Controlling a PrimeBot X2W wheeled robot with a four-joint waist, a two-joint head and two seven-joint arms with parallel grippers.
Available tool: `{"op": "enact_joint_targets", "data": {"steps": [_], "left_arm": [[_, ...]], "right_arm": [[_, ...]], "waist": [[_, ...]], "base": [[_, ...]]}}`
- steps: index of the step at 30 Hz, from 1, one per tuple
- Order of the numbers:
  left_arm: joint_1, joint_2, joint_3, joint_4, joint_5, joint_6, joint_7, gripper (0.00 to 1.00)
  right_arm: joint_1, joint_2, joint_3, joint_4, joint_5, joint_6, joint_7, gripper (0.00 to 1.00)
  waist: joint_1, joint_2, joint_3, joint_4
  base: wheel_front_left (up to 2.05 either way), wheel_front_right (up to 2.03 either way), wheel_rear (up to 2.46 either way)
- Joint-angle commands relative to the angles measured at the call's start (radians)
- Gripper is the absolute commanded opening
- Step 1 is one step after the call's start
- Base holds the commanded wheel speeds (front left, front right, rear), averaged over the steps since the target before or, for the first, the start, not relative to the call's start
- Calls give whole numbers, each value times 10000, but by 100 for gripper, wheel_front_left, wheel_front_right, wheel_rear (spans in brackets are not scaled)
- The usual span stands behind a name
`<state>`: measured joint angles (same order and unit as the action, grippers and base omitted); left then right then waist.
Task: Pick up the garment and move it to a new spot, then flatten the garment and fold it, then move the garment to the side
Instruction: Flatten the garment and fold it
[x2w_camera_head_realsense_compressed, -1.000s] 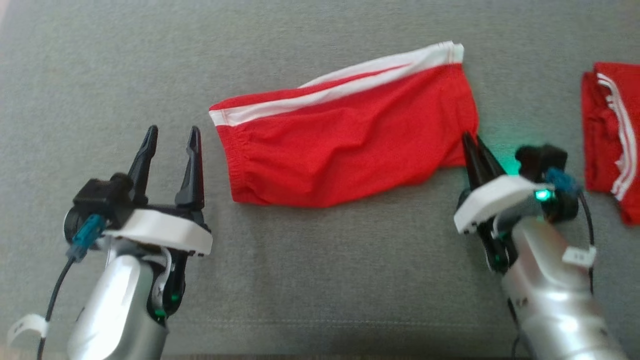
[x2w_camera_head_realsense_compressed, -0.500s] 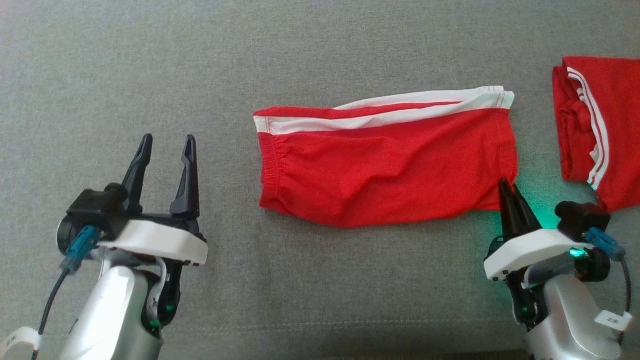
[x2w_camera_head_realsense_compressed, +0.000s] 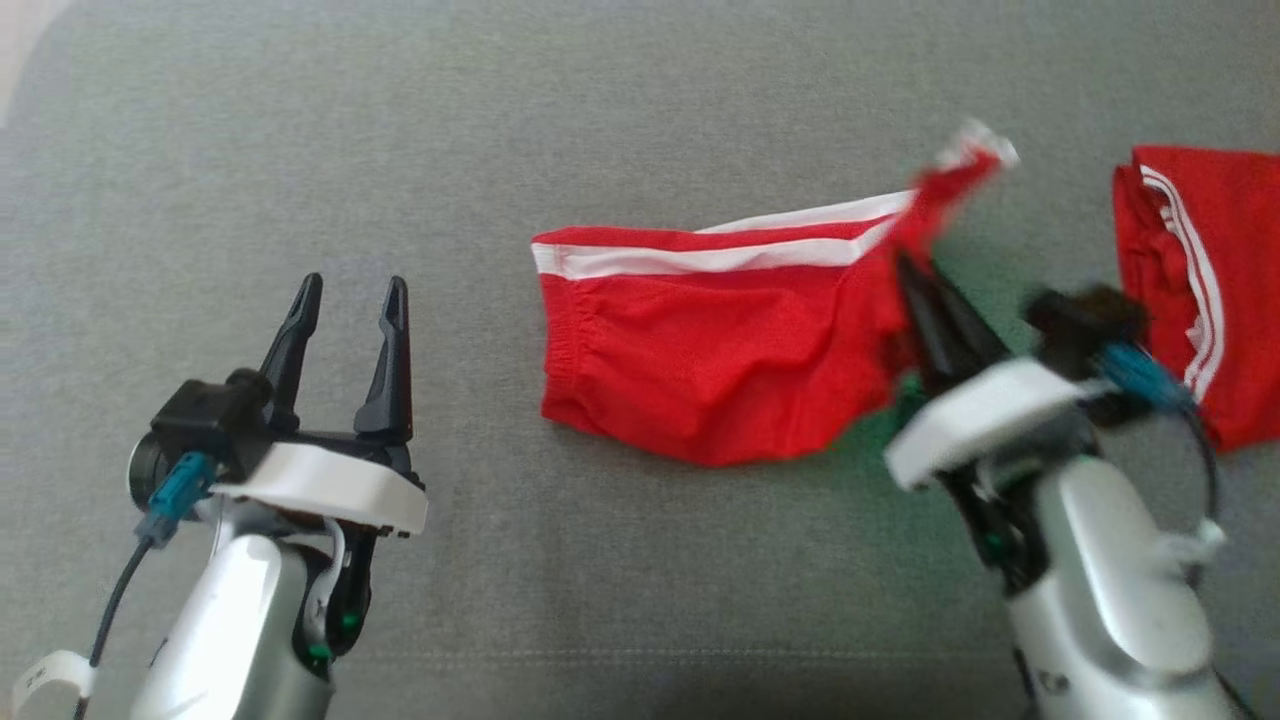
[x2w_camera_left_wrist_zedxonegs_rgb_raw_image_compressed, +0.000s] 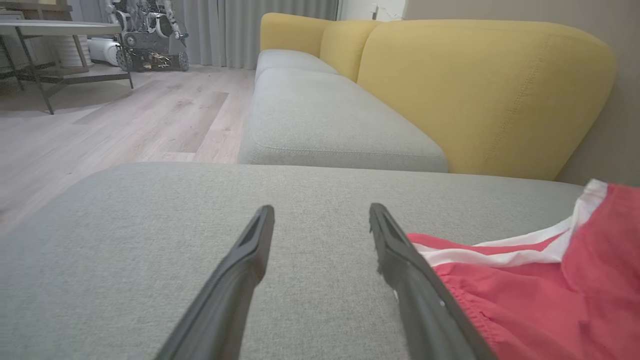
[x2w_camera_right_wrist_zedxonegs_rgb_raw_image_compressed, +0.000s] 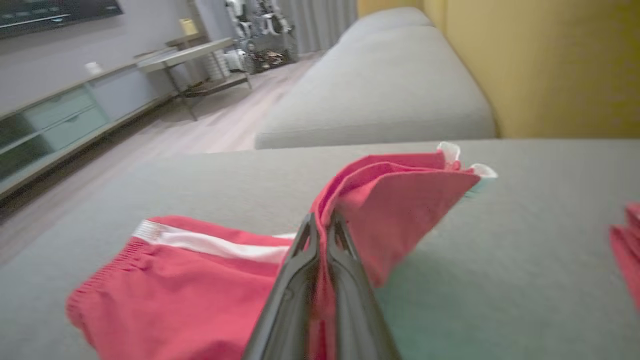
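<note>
Shorts: we see the red shorts (x2w_camera_head_realsense_compressed: 720, 370) with white stripes lying on the grey cushion (x2w_camera_head_realsense_compressed: 300, 150), waistband end toward the left arm, the other end raised off the fabric.
Right gripper: our right gripper (x2w_camera_head_realsense_compressed: 908, 270) has its fingers pressed together on the raised end of the shorts; from the head this part is blurred.
Right wrist view: here we make out the pinch plainly, red cloth caught between the two dark fingers (x2w_camera_right_wrist_zedxonegs_rgb_raw_image_compressed: 300, 280), and a folded corner (x2w_camera_right_wrist_zedxonegs_rgb_raw_image_compressed: 415, 190) standing up above the tips with its white edge at the top.
Left gripper: our left gripper (x2w_camera_head_realsense_compressed: 353, 290) hangs over bare cushion left of the shorts, fingers spread apart and holding nothing.
Left wrist view: from low down we find the waistband end (x2w_camera_left_wrist_zedxonegs_rgb_raw_image_compressed: 525, 300) just beside the nearer finger, whether touching we cannot tell.
Second garment: from the head we see another red piece with white stripes (x2w_camera_head_realsense_compressed: 1190, 290) to the right, apart from the shorts.
Room: the wrist views add a yellow backrest (x2w_camera_left_wrist_zedxonegs_rgb_raw_image_compressed: 475, 90), a wooden floor (x2w_camera_left_wrist_zedxonegs_rgb_raw_image_compressed: 125, 115) and a table (x2w_camera_left_wrist_zedxonegs_rgb_raw_image_compressed: 50, 30).
</note>
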<state>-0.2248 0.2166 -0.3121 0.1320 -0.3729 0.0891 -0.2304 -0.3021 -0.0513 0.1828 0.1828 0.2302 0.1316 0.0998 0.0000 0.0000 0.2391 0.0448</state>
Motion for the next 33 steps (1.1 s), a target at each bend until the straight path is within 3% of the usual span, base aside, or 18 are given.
{"op": "enact_joint_targets", "data": {"steps": [1, 13, 22, 24, 25, 33], "left_arm": [[-147, 178, 296, -276, -49, 34, -32, 100], [-253, 53, 144, -127, -103, 1, -99, 100], [-333, 92, 116, -47, -108, -6, -147, 100], [-356, 119, 110, -38, -99, -2, -150, 100], [-371, 132, 108, -32, -96, 3, -151, 100], [-380, 229, 119, -24, -111, 76, -147, 100]], "right_arm": [[-586, 10, 626, -499, 62, -9, 165, 0], [-1224, 10, 3878, 407, 1527, -9, 533, 0], [-1780, 10, 4858, 1742, 2301, -9, -210, 0], [-1943, 10, 5079, 1840, 2441, -9, -404, 49], [-2003, 10, 5180, 1867, 2539, -9, -477, 100], [-2329, 10, 5128, 1398, 2655, -9, -1520, 100]], "waist": [[0, 0, -83, 169], [0, 0, 12, 898], [0, 0, 228, 839], [0, 0, 242, 779], [0, 0, 240, 747], [0, 0, 162, 451]], "base": [[0, 0, 0], [0, 0, 0], [0, 0, 0], [0, 0, 0], [0, 0, 0], [0, 0, 0]]}}
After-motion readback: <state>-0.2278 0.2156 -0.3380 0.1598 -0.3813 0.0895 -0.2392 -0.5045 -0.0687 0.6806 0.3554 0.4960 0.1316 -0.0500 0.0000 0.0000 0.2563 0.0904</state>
